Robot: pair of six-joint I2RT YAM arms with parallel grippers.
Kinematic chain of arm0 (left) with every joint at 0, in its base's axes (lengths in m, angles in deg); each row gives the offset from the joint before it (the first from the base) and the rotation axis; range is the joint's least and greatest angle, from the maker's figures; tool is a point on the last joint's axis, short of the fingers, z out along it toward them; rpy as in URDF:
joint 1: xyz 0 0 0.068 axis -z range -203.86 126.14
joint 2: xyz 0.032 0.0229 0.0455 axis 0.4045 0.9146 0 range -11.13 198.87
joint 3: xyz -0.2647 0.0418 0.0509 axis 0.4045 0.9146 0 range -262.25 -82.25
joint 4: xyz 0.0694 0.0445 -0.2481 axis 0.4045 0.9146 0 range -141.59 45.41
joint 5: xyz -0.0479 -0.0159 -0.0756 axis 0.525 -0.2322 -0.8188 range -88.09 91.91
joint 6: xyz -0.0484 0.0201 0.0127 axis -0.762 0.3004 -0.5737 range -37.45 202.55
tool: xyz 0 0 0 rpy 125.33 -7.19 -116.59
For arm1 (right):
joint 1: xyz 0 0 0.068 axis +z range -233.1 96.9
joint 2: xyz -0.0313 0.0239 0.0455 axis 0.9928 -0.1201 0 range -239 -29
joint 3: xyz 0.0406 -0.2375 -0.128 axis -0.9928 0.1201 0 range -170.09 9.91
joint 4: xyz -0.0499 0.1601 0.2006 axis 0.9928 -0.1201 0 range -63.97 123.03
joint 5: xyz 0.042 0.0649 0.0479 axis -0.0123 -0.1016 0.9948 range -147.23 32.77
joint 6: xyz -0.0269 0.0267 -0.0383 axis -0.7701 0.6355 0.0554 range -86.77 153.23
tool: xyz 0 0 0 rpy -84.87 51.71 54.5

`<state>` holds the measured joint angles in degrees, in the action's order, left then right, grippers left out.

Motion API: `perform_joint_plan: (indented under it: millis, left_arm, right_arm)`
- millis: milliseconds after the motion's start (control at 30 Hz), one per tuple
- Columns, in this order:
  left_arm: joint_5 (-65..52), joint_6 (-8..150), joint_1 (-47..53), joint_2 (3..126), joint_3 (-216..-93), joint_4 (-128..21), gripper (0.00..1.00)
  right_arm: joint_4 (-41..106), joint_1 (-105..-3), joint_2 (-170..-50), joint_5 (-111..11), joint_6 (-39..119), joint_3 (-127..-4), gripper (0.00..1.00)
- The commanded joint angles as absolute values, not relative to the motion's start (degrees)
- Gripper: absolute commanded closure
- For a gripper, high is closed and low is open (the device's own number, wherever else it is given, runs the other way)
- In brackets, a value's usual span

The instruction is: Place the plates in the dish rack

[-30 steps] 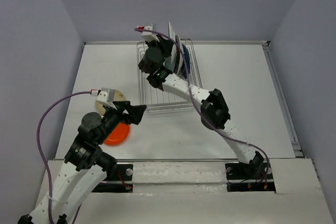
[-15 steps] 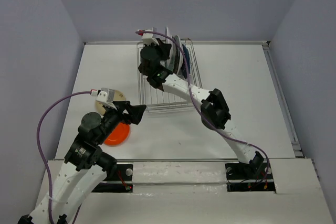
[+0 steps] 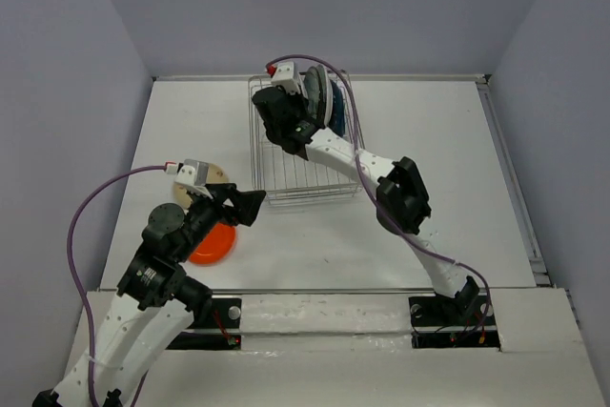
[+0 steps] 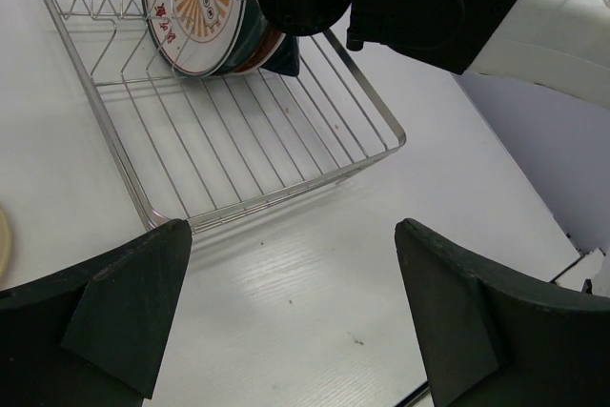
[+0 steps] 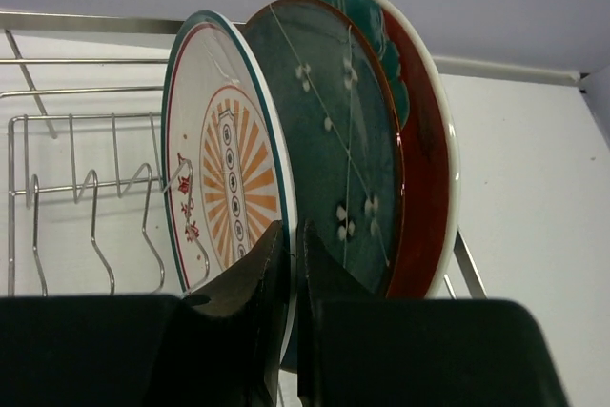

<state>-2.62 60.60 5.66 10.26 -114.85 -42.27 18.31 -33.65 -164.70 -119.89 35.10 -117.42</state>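
Right wrist view puts the right fingers (image 5: 253,293) pressed almost together, clenched on the lower rim of the white sunburst plate (image 5: 224,169) (only a thin slit shows between them, and the rim runs down into it). That plate stands on edge in the dish rack (image 5: 86,21). Close behind it stands the teal-grey plate (image 5: 334,140), and behind that the red plate (image 5: 424,178) with its teal centre. Whether the three touch one another cannot be told.

Left wrist view shows the left fingers (image 4: 124,312) spread wide and released, with nothing between them. They hang over the bare counter (image 4: 286,302), just off the rack's near corner.

From the top camera, all the racked plates stand together at the rack's far end, with a dark blue plate (image 3: 336,107) showing as a dark edge on the right of the group. The orange plate (image 3: 212,243) lies flat on the counter left of the rack, partly under the left arm. The cream plate (image 3: 219,174) lies just beyond it (a good part shows on both sides of the wrist camera).

The right arm covers much of the racked group from above, and in the left wrist view its black wrist hides the upper parts of those plates. There the cream plate is cut off at the left edge.
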Motion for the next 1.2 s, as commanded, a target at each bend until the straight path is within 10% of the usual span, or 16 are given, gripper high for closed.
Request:
perform_joint_plan:
  millis: [0, 367, 1167]
  left_arm:
    - [-3.2, 60.5, 5.3, 11.2, -116.2, -44.3, 0.01]
    - [-3.4, 60.1, 4.1, 14.8, -116.3, -44.6, 0.01]
    - [-3.5, 54.8, -24.7, 31.7, -115.9, -44.1, 0.01]
  right_arm:
    - [12.8, -34.4, -160.3, -111.2, 47.5, -116.8, 0.93]
    - [9.3, -37.3, -144.9, -90.0, 55.9, -101.4, 0.23]
    - [21.9, -40.3, -91.7, -61.4, 56.1, -39.9, 0.27]
